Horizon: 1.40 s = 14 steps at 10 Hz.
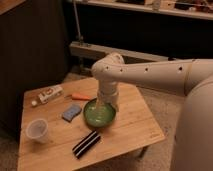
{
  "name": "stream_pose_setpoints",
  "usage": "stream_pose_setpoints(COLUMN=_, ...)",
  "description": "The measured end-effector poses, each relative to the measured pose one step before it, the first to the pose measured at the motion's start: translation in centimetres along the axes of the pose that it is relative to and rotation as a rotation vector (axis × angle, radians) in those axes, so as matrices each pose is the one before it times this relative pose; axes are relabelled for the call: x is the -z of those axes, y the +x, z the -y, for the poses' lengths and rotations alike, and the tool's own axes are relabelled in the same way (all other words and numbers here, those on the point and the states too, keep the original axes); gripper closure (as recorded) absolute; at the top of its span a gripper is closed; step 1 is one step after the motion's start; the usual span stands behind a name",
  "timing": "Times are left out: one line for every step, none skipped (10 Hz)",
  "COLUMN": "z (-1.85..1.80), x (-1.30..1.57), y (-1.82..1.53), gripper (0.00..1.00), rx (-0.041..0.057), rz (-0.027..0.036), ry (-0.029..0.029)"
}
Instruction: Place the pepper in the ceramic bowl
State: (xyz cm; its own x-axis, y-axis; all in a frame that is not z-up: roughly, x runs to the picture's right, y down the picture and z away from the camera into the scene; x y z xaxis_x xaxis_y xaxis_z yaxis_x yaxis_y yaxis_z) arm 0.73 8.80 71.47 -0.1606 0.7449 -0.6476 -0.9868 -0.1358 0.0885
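The end effector (pixel 103 104) is hanging low over the green ceramic bowl (pixel 86 114), pointing down from the arm's wrist; I cannot tell whether it is open or closed. The orange pepper (pixel 80 96) is lying on the wooden counter (pixel 131 125) near the bowl's far-left rim, behind the blue sponge (pixel 71 112), so nothing is carrying it. By my judgement, the arm is sitting over the target rather than the pepper, and the pick is not yet done.

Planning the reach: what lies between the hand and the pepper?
Camera view: only the bowl's rim lies between; the hand hangs over the ceramic bowl, the pepper beside its rim.
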Motion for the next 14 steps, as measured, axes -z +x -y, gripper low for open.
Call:
stream_pose_setpoints(z=0.0, x=-0.002, y=0.001, gripper=0.35, rx=0.00008, rz=-0.00001, ry=0.0)
stream_pose_setpoints(z=0.023, x=0.064, y=0.017, gripper=0.35, rx=0.00029, rz=0.00123, ry=-0.00018)
stream_pose_setpoints(z=0.042, x=0.04, y=0.033, gripper=0.35, rx=0.00669, rz=0.00368, ry=-0.00396)
stream_pose_setpoints(z=0.121, x=0.394, y=-0.686, gripper=0.35, rx=0.01762, rz=0.03878, ry=-0.01531)
stream_pose_setpoints(z=0.34, x=0.511, y=-1.152, gripper=0.35, rx=0.01965, rz=0.04363, ry=-0.01157)
stream_pose_setpoints(z=0.177, x=0.751, y=-1.415, gripper=0.35, rx=0.02727, rz=0.04785, ry=-0.02993)
stream_pose_setpoints(z=0.797, x=1.062, y=-2.723, gripper=0.35, rx=0.05046, rz=0.06854, ry=-0.04391)
stream_pose_setpoints(z=0.469, x=0.64, y=-1.953, gripper=0.35, rx=0.04898, rz=0.04347, ry=-0.02715)
stream_pose_setpoints(z=-0.215, x=0.705, y=-2.148, gripper=0.35, rx=0.08833, rz=0.04394, ry=-0.04205)
stream_pose_setpoints(z=-0.964, x=0.47, y=-2.448, gripper=0.35, rx=0.10964, rz=0.033, ry=-0.0427)
stream_pose_setpoints(z=-0.596, x=-0.14, y=-1.17, gripper=0.35, rx=0.05158, rz=0.00521, ry=-0.02279)
stream_pose_setpoints(z=-0.934, x=-0.042, y=-1.623, gripper=0.35, rx=0.06842, rz=0.01237, ry=-0.03143)
stream_pose_setpoints(z=0.075, x=-0.032, y=-0.916, gripper=0.35, rx=0.03815, rz=0.00824, ry=-0.01134)
stream_pose_setpoints(z=0.038, x=0.029, y=-0.731, gripper=0.35, rx=0.02869, rz=0.00876, ry=-0.01059)
